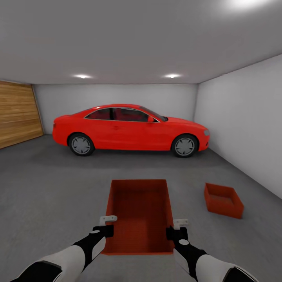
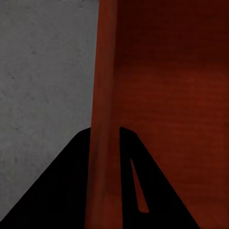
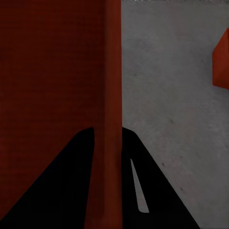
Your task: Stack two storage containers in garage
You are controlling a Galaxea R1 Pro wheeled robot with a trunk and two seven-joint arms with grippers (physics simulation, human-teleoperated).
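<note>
While you stand in the garage, grey concrete floor (image 1: 47, 188) spreads ahead to a red car (image 1: 129, 129). You carry one orange-red container (image 1: 139, 211) between both arms, open top up, long axis running away from you toward the car. Your left gripper (image 1: 106, 225) and right gripper (image 1: 177, 229) each pinch a side wall. The second container (image 1: 223, 200) sits on the floor ahead to your right, angled. Next, I judge, turn right, align, and lower onto it.

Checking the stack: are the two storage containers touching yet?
Apart. The head view shows grey floor between the held container and the other container.
</note>
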